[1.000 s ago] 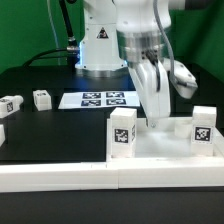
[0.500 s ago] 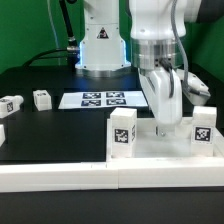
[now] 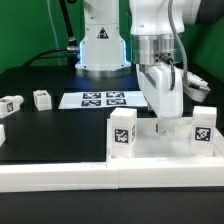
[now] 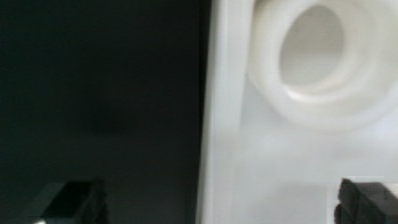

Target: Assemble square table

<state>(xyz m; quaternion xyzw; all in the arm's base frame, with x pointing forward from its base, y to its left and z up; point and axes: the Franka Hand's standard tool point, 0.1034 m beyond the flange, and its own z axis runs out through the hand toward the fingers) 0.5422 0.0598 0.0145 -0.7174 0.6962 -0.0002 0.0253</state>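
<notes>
Arm pose: white Panda arm reaches down on the exterior view's right, wrist near vertical, gripper (image 3: 165, 124) pointing straight down just above the square table top (image 3: 150, 150).
Jaws: spread wide, but not fully, nothing between them; no part is held.
Fingertips: in the wrist view the two dark fingertips (image 4: 71, 200) stand far apart, one over the black table (image 4: 89, 100), the other over the white top, so the gripper (image 4: 217, 200) straddles the top's edge.
Square table top: lies flat at the front of the black table (image 3: 40, 135), against the long white wall pieces (image 3: 60, 175) along the near edge; the wrist view shows its raised rim (image 4: 285, 150) running beside the black surface.
Corner socket: one round socket (image 4: 329, 50) shows in the wrist view, beyond the fingertips.
Near legs: two tagged white legs stand by the top, one (image 3: 122, 132) on the exterior view's left of the gripper, one (image 3: 203, 125) on its right; whether they rest on the top I cannot tell.
Far legs: two more tagged legs (image 3: 10, 104) (image 3: 41, 98) lie well apart, at the exterior view's left.
Marker board: lies flat (image 3: 100, 99) in front of the arm's base (image 3: 100, 45).
</notes>
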